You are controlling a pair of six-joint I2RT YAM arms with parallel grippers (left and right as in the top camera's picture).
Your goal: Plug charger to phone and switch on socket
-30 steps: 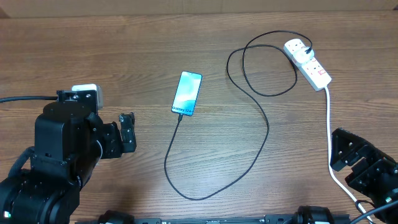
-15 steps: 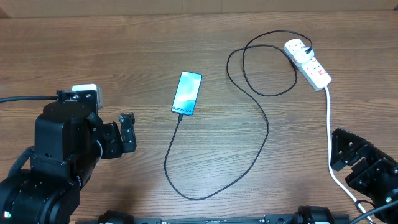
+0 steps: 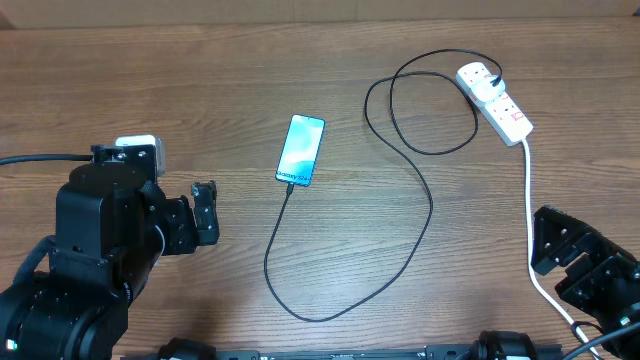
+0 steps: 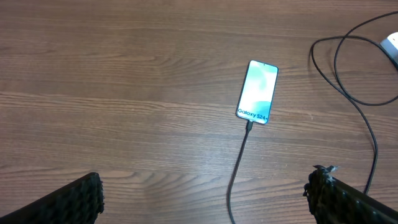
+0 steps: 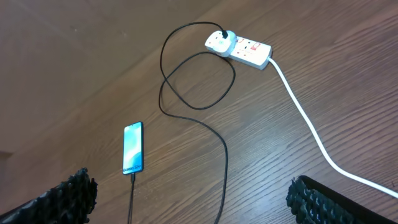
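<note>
Phone [image 3: 301,150] lies face up, screen lit, near the middle of the wooden table [image 3: 150,80], with the charger [image 3: 431,208] meeting its lower end. The thin black cable (looping wide across the boards) runs to the socket [image 3: 497,100] at the far right, where its plug sits in the second outlet from the far end. A thick white cord [image 3: 529,200] trails from the strip toward the right arm. Left gripper [image 4: 205,180] and right gripper [image 5: 191,183] hang clear of everything, fingers spread wide and holding nothing.
</note>
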